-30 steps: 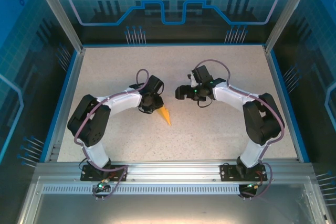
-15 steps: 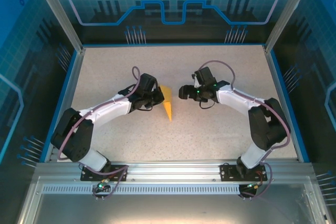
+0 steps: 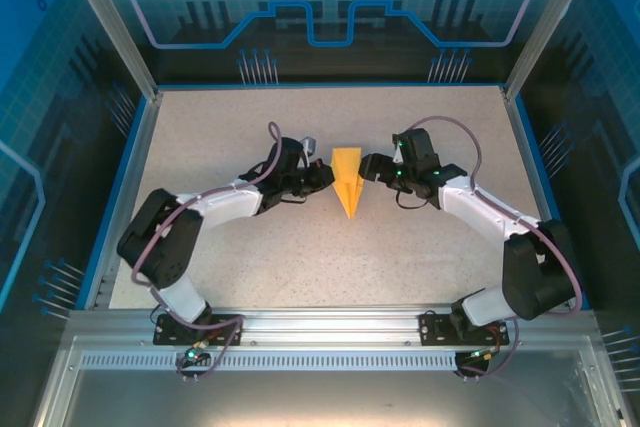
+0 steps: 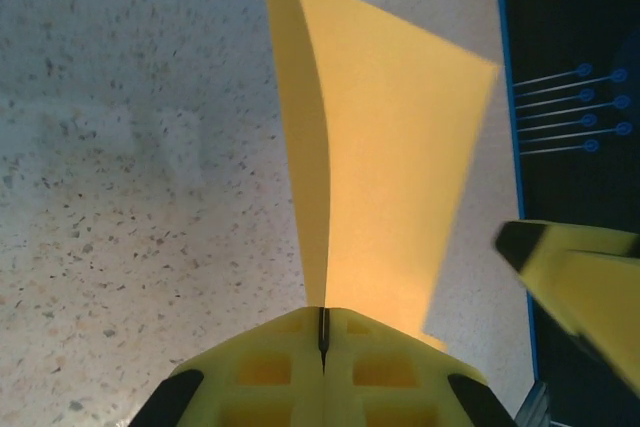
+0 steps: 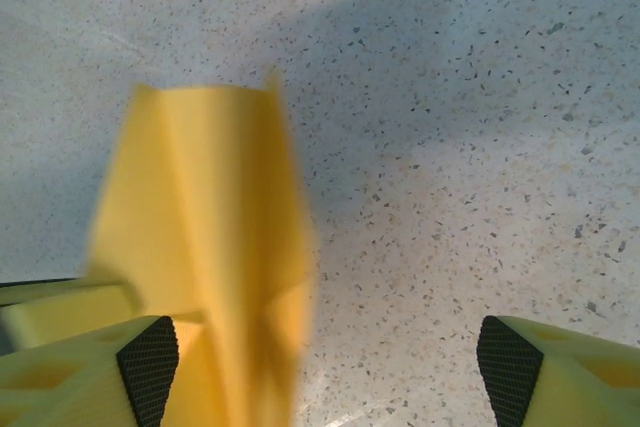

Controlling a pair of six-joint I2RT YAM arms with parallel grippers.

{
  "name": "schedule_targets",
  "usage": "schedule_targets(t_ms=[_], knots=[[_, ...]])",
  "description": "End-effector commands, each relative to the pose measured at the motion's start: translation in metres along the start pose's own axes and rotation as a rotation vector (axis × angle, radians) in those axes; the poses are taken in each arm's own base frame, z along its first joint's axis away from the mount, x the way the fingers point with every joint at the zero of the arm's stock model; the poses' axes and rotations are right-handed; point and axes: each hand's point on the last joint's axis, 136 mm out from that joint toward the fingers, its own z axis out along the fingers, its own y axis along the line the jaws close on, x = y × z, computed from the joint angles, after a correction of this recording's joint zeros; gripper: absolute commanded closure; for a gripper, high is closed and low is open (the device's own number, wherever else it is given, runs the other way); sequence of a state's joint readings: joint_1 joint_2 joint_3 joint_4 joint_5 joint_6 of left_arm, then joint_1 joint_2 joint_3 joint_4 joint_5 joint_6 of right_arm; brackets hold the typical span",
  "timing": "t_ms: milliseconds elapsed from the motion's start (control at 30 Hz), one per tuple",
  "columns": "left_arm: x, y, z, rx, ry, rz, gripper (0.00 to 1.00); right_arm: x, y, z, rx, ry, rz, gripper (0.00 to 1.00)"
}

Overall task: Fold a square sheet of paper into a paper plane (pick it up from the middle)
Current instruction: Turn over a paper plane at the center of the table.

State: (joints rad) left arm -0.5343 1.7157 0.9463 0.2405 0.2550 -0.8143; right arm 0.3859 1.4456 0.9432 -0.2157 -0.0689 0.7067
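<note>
Stuff you can't see well first. In the right wrist view the paper plane (image 5: 205, 247) is smeared with blur, so its creases barely read, and its lower end runs off the bottom of the shot. In the left wrist view the pinched bit is tucked behind the yellow fingers (image 4: 265, 367) of your left hand (image 4: 322, 332). A finger (image 4: 585, 282) of the other hand pokes in from the right, cut off by the edge. From above I can't tell if the plane's tip touches the tabletop (image 3: 250, 127) or hangs just over it.

The plane is thin orange-yellow paper, plain and matte, folded into a narrow kite with a centre crease and one sharp point. The tabletop is pale and speckled.

Your left hand is squeezed fully together on the plane, with the paper coming straight out of the seam between the fingers. Your right hand (image 3: 368, 169) is spread wide and gripping nothing. The plane sits by the finger at the left of that wrist shot, but I can't tell if they touch.

The plane is mid-tabletop between both hands. Its long axis runs near-to-far, with the point toward the arm bases and the blunt end toward the far side.
</note>
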Motion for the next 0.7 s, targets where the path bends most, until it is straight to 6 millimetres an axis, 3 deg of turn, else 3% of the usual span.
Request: schedule_targets(t_ms=[0,333,667], knots=[[0.01,0.004,0.015,0.053,0.023,-0.026,1.0,0.005,0.001,-0.003,-0.036,0.024,-0.013,0.21],[0.028,0.062,0.026,-0.024,0.037,-0.101,1.0,0.048,0.009,0.025,-0.04,0.232,-0.104,0.39],[0.037,0.092,0.022,-0.08,0.045,-0.13,1.0,0.089,0.029,0.058,-0.017,0.392,-0.177,0.45]])
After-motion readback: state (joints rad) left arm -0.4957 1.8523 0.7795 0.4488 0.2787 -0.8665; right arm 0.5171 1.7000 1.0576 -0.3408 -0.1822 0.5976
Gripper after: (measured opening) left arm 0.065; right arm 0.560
